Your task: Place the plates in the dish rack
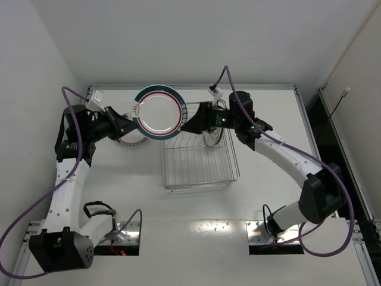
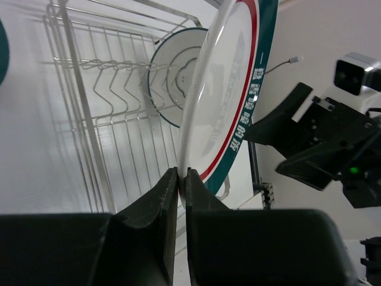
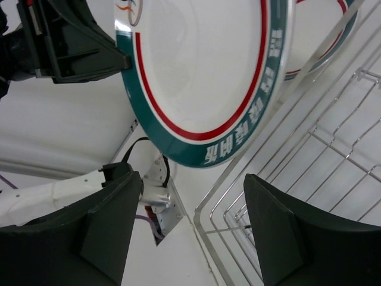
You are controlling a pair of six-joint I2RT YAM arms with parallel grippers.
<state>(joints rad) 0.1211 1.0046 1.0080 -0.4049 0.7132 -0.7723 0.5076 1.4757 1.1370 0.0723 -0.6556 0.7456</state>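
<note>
My left gripper is shut on the rim of a white plate with teal-and-red rim bands and holds it up, tilted on edge, left of the dish rack. In the left wrist view the fingers pinch the plate edge-on. My right gripper is open and empty, its tips just off the plate's right edge. In the right wrist view the plate fills the space above the open gripper. A second banded plate stands upright in the rack.
Another plate lies flat on the table under the left arm, mostly hidden. A dark teal edge shows at the left of the left wrist view. The table has a raised rim at the back.
</note>
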